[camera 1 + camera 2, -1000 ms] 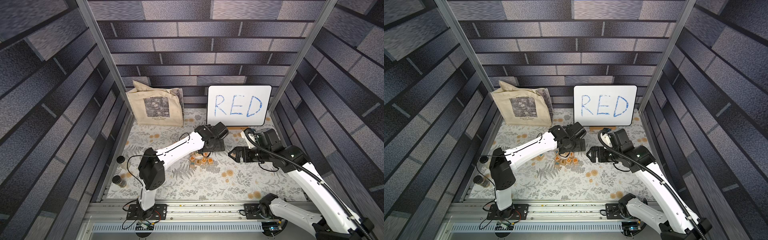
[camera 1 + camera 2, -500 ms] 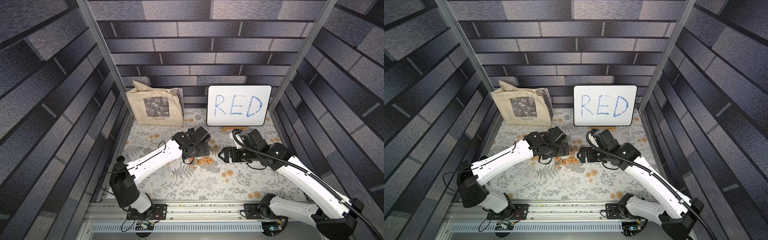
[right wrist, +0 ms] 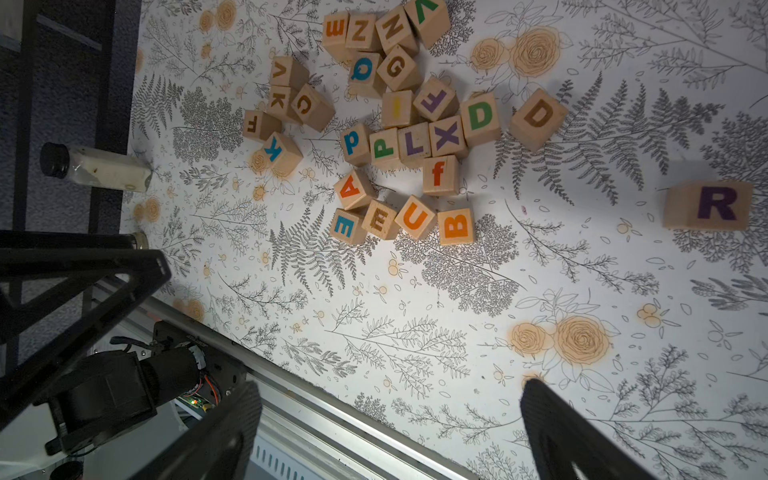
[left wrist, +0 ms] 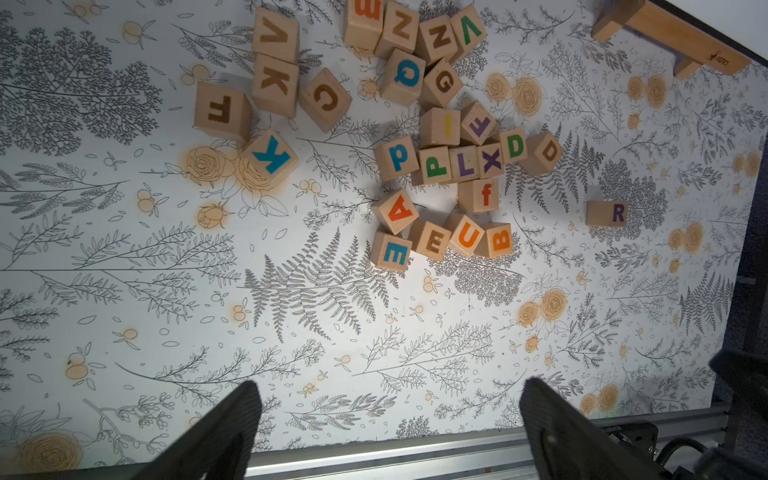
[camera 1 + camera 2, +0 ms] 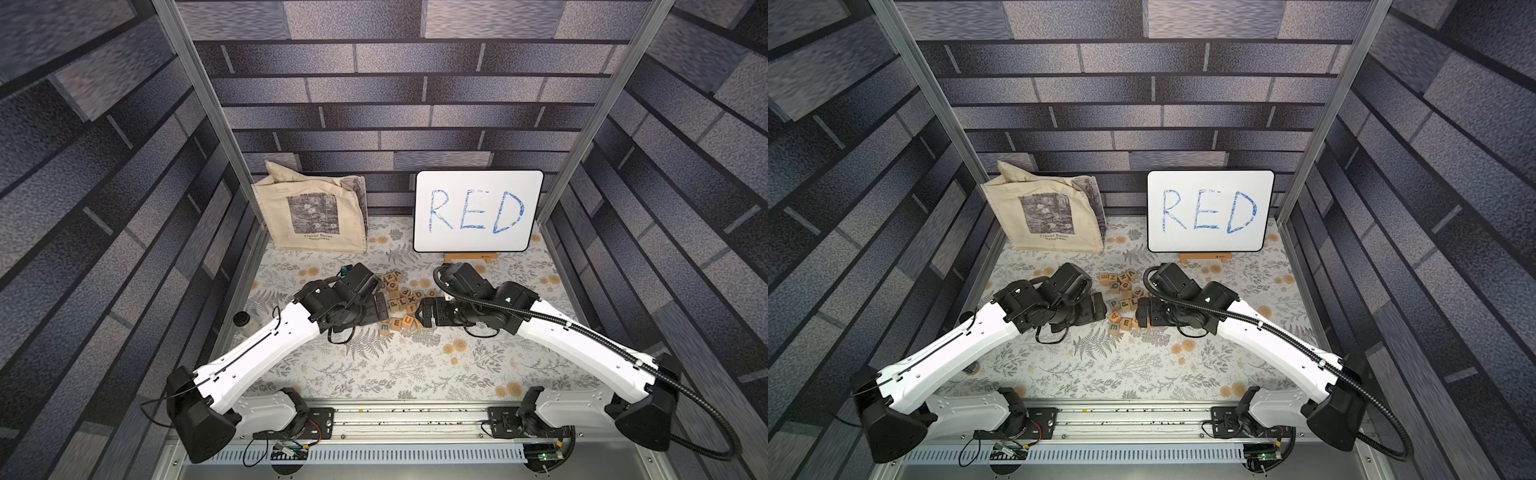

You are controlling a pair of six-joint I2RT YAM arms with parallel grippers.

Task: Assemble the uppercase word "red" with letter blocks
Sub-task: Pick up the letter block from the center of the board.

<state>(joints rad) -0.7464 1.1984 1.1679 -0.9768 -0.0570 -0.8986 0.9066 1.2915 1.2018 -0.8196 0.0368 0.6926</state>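
Left gripper (image 5: pixel 380 309) and right gripper (image 5: pixel 422 313): each with jaws spread fully wide, nothing between them. Change over the last second: the left arm has pulled back leftward off the pile of letter blocks (image 5: pixel 401 297). The right arm has shifted left up to the pile's right edge. Both have folded lower, so the grippers now face each other across the pile's near part. Blocks themselves: no shift apparent. Purple R block (image 3: pixel 708 205): alone on the floral cloth (image 3: pixel 415 332), well apart to the right of the pile, letter up; hidden under the right arm in both top views. Orange-brown D block (image 3: pixel 538 116): at the pile's right edge, just beside the green D block (image 3: pixel 480 116). Orange-brown E block (image 3: pixel 380 218): near edge of the pile, between a blue E and an orange U. White board (image 5: pixel 478 212) reading RED: far right, upright. Assessment: word not begun, no block lifted; the pull-back probably clears the view for choosing, and the lone R looks the easiest first pick.
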